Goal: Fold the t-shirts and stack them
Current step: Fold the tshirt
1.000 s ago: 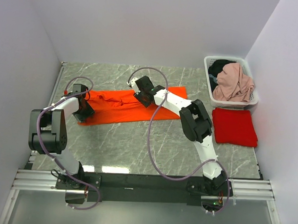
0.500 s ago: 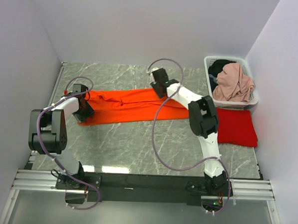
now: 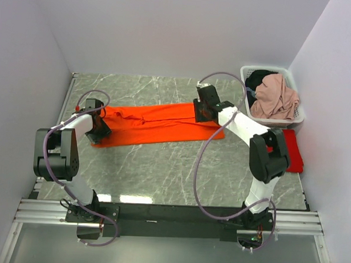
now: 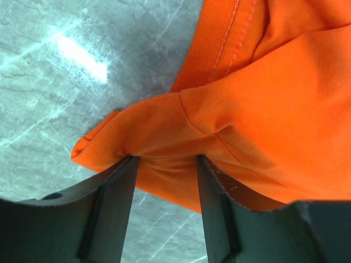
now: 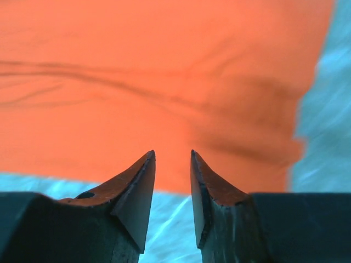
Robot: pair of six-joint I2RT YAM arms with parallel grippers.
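Observation:
The bright orange t-shirt (image 3: 152, 124) lies as a long flat band across the middle of the marble table. My left gripper (image 3: 99, 129) is at its left end, with a bunched corner of orange cloth (image 4: 263, 109) between the part-open fingers (image 4: 166, 159), not yet gripped. My right gripper (image 3: 201, 112) hovers over the shirt's right end, jaws a little apart and empty (image 5: 173, 153), with orange cloth (image 5: 164, 82) below. The deeper red t-shirt (image 3: 295, 155) lies folded at the right, partly hidden by my right arm.
A white laundry basket (image 3: 243, 70) holding pink and dark clothes (image 3: 274, 95) stands at the back right corner. Walls close in the table on the left, back and right. A metal rail runs along the near edge.
My right gripper has moved right along the orange t-shirt, from its middle to its right end. My left gripper has stayed at the left end.

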